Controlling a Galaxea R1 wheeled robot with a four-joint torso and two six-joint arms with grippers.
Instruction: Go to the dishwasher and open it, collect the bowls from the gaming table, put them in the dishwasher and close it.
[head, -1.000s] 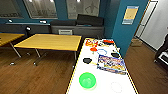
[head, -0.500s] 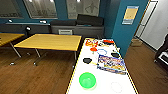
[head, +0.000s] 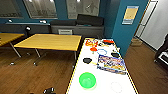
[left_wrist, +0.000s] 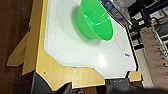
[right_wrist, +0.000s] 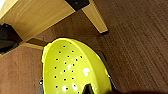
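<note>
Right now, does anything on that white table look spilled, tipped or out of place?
Nothing stands out. The green bowl sits upright on the white table, the board game box lies flat, and I see no spill.

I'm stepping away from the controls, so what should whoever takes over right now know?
Right arm: a yellow-green bowl with small holes sits close under its wrist camera above the wood floor, apparently carried; fingers cannot be made out.
Left arm: its camera looks down on the green bowl.
That bowl stands on the near end of the white gaming table, beside the board game box.
Left: collect it, load the dishwasher, close it.
</note>
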